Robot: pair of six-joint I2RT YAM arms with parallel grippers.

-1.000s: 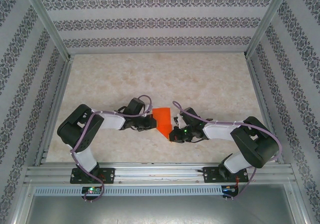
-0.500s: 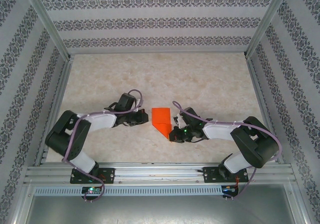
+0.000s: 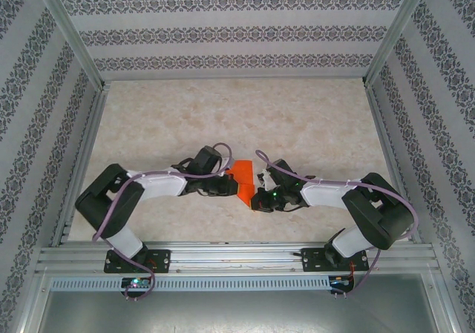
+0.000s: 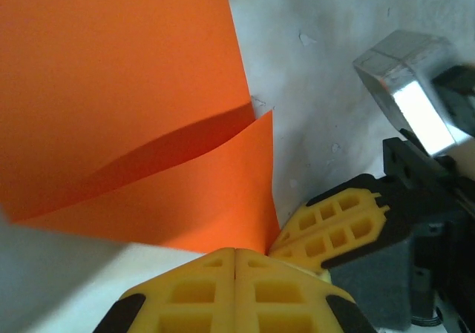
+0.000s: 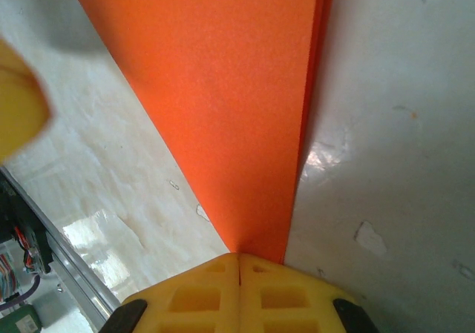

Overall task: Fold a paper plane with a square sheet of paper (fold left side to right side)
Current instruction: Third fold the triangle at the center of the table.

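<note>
The paper (image 3: 240,174) lies folded on the table (image 3: 297,118), near the front edge, between the 2 grippers; the left gripper (image 3: 227,188) meets it from the left and the right gripper (image 3: 256,196) sits at its near corner. In the left wrist view, the left gripper's yellow fingers (image 4: 185,296) are pressed together, with 1 flap of the paper (image 4: 119,88) arching up off the layer beneath and tapering down to their tips; whether they pinch it is unclear. In the right wrist view, the right gripper (image 5: 238,257) is likewise closed, fingers touching; the paper (image 5: 223,88) lies flat in 2 layers, narrowing to a point at the fingertips.
</note>
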